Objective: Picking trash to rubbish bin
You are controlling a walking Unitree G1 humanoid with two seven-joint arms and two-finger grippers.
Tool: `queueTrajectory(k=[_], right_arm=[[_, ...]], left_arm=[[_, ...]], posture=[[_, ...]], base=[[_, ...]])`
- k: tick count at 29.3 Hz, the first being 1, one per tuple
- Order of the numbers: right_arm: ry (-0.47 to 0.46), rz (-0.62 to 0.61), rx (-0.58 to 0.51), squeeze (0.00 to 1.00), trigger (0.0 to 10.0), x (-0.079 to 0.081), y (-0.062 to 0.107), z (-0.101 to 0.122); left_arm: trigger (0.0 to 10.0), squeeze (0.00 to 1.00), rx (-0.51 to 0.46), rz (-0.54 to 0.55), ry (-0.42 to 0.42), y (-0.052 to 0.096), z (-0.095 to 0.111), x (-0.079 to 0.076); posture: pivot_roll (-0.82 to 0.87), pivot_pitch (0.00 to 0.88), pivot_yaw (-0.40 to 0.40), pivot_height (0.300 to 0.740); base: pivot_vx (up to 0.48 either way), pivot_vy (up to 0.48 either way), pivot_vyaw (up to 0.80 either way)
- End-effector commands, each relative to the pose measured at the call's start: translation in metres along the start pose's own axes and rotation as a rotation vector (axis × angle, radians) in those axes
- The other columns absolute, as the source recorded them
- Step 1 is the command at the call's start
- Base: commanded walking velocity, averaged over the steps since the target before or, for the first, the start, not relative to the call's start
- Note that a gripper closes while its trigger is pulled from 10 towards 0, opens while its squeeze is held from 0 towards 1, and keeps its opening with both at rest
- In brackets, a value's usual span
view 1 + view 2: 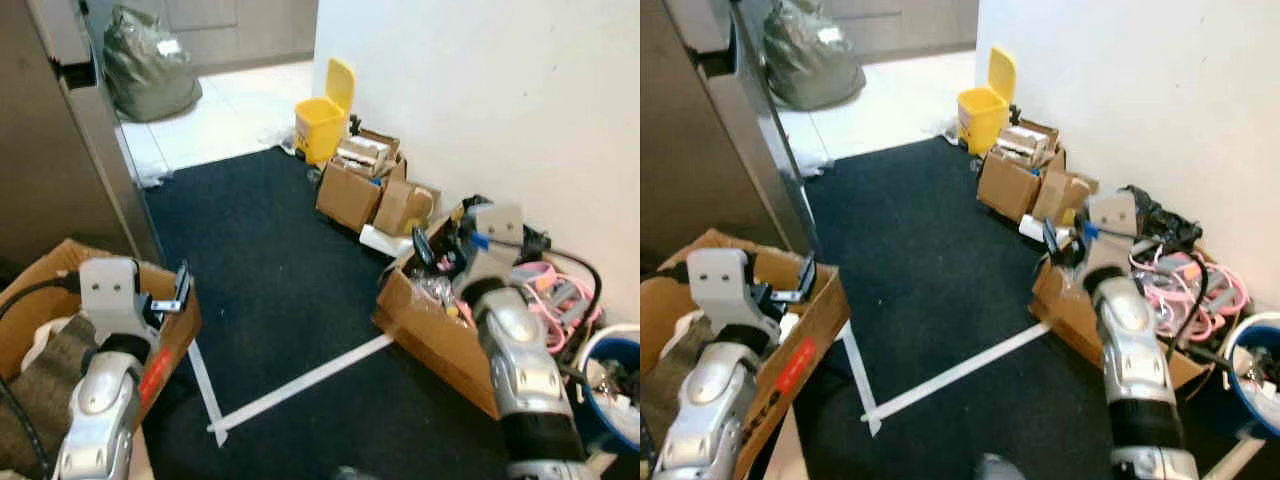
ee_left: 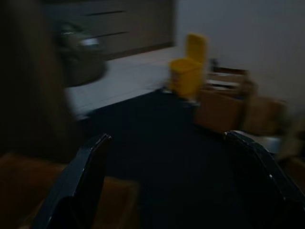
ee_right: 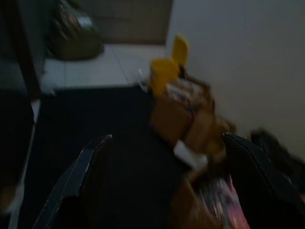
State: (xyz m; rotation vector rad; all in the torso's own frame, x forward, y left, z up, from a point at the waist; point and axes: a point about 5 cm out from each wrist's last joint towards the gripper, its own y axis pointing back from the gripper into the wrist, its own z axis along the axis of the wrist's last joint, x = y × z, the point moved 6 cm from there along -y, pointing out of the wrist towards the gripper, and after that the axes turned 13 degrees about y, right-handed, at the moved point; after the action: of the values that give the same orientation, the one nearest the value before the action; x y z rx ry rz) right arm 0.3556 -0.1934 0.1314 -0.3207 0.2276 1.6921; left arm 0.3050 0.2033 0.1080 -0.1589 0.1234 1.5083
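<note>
Left claw (image 2: 167, 186) is spread with nothing between its fingers, held over the brown box (image 1: 60, 300) at the robot's left. Right claw (image 3: 167, 186) is likewise spread and holds nothing, raised above the box of clutter (image 1: 440, 335) by the white wall. The yellow bin (image 1: 322, 122) (lid up) stands well ahead at the carpet edge, beside stacked cartons (image 1: 365, 185). Wrist views are dim and blurred.

No text could be read; the red label (image 1: 793, 371) on the cardboard box (image 1: 816, 322) carried print too small to make out.
</note>
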Motion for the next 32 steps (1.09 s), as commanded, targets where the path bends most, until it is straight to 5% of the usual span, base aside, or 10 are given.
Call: queueTrajectory(k=[1, 6, 11, 15, 26, 32], right_arm=[[-0.025, 0.002, -0.008, 0.00, 10.0, 0.001, 0.004, 0.003], [-0.027, -0.033, -0.038, 0.00, 10.0, -0.012, -0.013, 0.011], [-0.046, -0.081, -0.070, 0.00, 10.0, -0.032, -0.022, 0.024], [-0.064, 0.008, -0.049, 0.00, 10.0, 0.001, -0.022, 0.017], [-0.063, 0.040, -0.063, 0.00, 10.0, 0.008, -0.027, 0.020], [-0.105, 0.129, -0.081, 0.00, 10.0, 0.029, -0.022, 0.024]], left_arm=[[10.0, 0.00, -0.013, -0.037, -0.003, -0.003, 0.006, -0.008], [10.0, 0.00, -0.073, -0.078, -0.001, -0.027, 0.027, -0.011], [10.0, 0.00, -0.083, -0.065, 0.021, -0.025, 0.032, -0.004], [10.0, 0.00, -0.051, -0.157, -0.002, -0.029, 0.024, -0.025], [10.0, 0.00, -0.042, -0.190, 0.033, -0.029, 0.023, -0.031], [10.0, 0.00, -0.031, -0.309, 0.134, -0.022, 0.019, -0.058]], posture=[[0.02, 0.000, -0.011, 0.740], [0.02, 0.000, -0.008, 0.740], [0.02, 0.000, -0.007, 0.740], [0.02, 0.000, -0.011, 0.740], [0.02, 0.000, -0.010, 0.740], [0.02, 0.000, -0.008, 0.740]], base=[[0.000, 0.000, -0.79], [0.000, 0.000, -0.79], [0.000, 0.000, -0.79], [0.000, 0.000, -0.79], [0.000, 0.000, -0.79], [0.000, 0.000, -0.79]])
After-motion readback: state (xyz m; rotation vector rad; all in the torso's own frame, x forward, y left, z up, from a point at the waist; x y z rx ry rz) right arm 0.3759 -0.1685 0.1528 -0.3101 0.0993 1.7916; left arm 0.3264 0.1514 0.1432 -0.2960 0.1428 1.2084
